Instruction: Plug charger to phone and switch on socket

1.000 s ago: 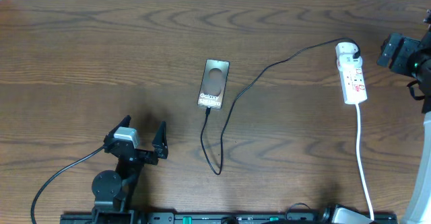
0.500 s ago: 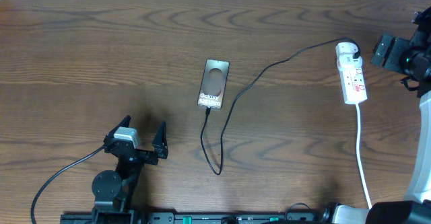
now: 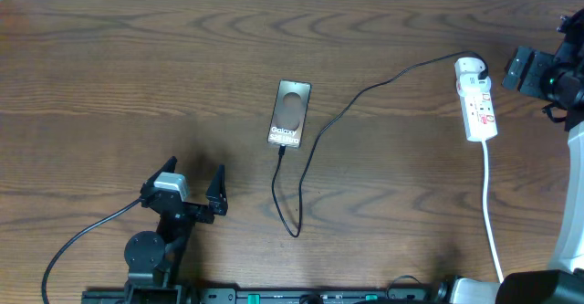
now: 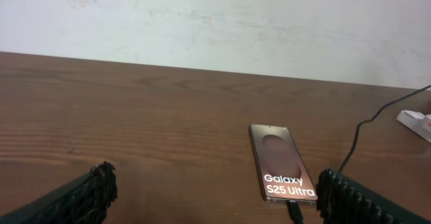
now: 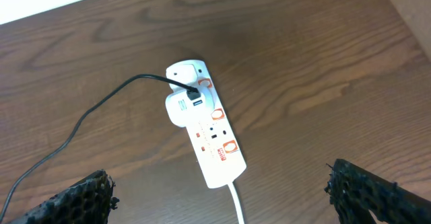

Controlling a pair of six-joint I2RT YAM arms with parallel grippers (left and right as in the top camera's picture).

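Observation:
The phone (image 3: 290, 114) lies flat mid-table, its "Galaxy" end toward the front; it also shows in the left wrist view (image 4: 281, 171). The charger cable (image 3: 315, 144) runs from the round adapter (image 3: 469, 67) on the socket strip (image 3: 480, 106), loops forward, and its plug tip (image 3: 283, 151) sits at the phone's near end, seemingly inserted (image 4: 294, 210). My left gripper (image 3: 193, 170) is open and empty, front left of the phone (image 4: 215, 207). My right gripper (image 3: 522, 69) is open and empty, just right of the strip, which shows below it in the right wrist view (image 5: 214, 143).
The strip's white cord (image 3: 491, 222) runs toward the table's front edge at the right. A black arm cable (image 3: 82, 235) lies front left. A white wall (image 4: 215, 22) stands behind the table.
My right gripper has shifted slightly left toward the socket strip since a second ago, then held still. The left arm, phone and cable have not moved.

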